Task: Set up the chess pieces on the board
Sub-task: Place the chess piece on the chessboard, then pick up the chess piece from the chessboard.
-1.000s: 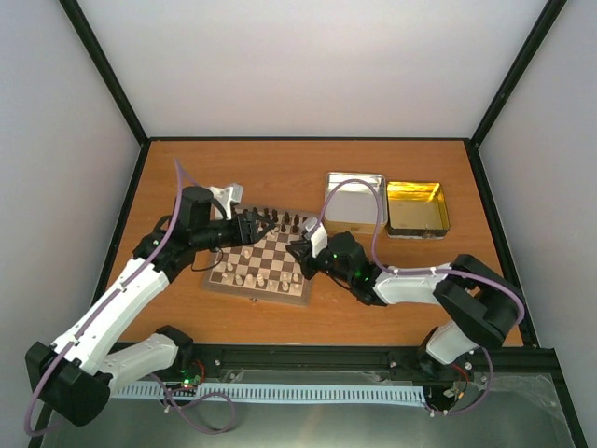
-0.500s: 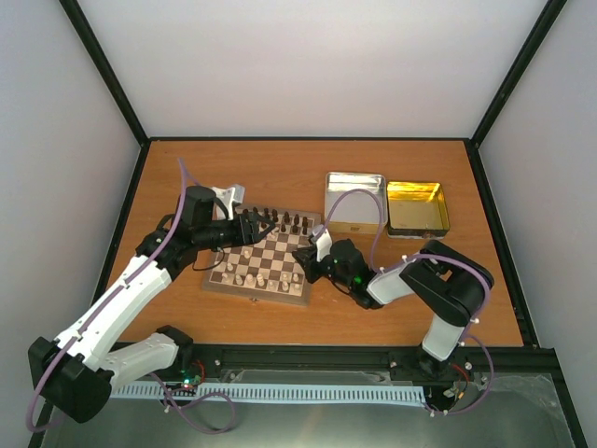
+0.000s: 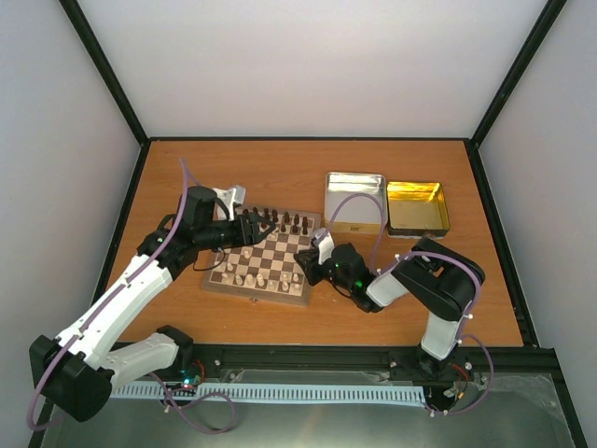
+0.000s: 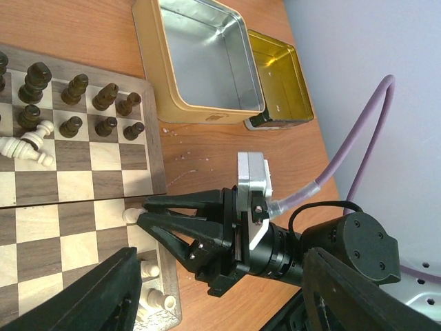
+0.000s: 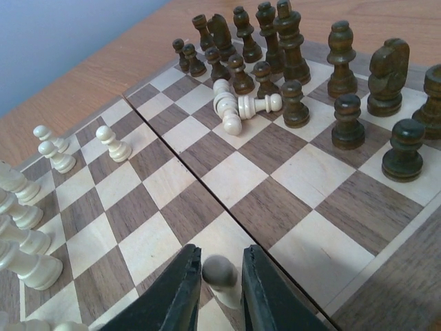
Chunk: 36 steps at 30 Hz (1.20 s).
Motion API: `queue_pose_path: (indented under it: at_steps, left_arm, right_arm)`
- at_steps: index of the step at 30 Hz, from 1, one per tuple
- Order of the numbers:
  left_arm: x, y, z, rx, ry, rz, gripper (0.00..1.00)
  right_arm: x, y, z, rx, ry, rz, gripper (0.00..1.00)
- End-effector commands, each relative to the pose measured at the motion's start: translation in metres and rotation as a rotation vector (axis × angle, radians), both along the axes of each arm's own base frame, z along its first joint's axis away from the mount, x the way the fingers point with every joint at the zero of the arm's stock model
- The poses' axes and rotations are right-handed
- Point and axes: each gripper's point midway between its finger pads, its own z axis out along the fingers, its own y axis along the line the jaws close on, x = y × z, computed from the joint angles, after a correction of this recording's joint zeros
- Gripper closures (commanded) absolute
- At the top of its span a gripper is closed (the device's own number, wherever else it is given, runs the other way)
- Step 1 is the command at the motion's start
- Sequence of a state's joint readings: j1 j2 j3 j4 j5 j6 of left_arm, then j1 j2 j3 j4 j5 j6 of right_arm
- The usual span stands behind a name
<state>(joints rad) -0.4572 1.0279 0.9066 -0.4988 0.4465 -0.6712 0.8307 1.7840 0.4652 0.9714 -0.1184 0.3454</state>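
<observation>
Fingers of the right gripper sit narrow either side of a small pale cream wooden pawn, with its round head between the tips. The gap to the pads is hairline in the right wrist view, so I can't tell whether they clamp it or only flank it. Pawn is upright on the square wooden chessboard with dark brown and cream checks. It stands at the board edge nearest this gripper, just beside the centre fold.

Ahead of the fingertips: bare squares, then two toppled cream chessmen lying against each other. They lie right beside the standing dark brown chessmen, which are in two rows beyond and to the right of the tips. Left of the fingertips: upright cream chessmen bunched along the board's side, with a few more pawns a little further out.

Left gripper hangs over the dark-piece end of the board, with its fingers spread wide and nothing held between them. Its camera looks past them at the right gripper's tips and the pawn. Beyond the left fingers, off the board on the orange-brown wooden table, are a rectangular silver metal tin and a rectangular gold metal tin. They sit side by side, lids off.
</observation>
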Motion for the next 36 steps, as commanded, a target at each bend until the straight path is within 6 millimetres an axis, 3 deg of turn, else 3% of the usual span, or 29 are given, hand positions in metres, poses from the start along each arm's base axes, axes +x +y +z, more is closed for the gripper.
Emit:
queue_pose_path:
  at_steps: [1,6,14,21,27,31,36]
  left_arm:
    - [0.000,0.001,0.001,-0.003,0.002,-0.005,0.35]
    - [0.000,0.001,-0.003,0.002,0.011,-0.002,0.35]
    - [0.003,0.011,-0.010,0.068,0.005,0.031,0.35]
    - [0.015,0.065,-0.019,0.291,-0.041,0.268,0.35]
    - [0.009,0.112,-0.018,0.423,-0.115,0.448,0.34]
    - [0.000,0.127,-0.012,0.437,-0.180,0.487,0.33]
    - [-0.016,0.134,-0.001,0.387,-0.269,0.493,0.31]
  right_arm:
    - [0.003,-0.006,-0.002,0.009,-0.021,-0.021,0.81]
    - [0.001,-0.007,0.000,0.016,-0.007,-0.025,0.78]
    - [0.008,-0.011,0.019,-0.017,0.170,-0.120,0.62]
    - [0.002,-0.025,0.000,-0.323,0.429,-0.198,0.63]
    - [-0.006,-0.033,0.004,-0.495,0.503,-0.237,0.59]
    - [-0.001,-0.022,0.012,-0.513,0.507,-0.228,0.59]
    - [-0.004,-0.007,0.008,-0.574,0.522,-0.202,0.60]
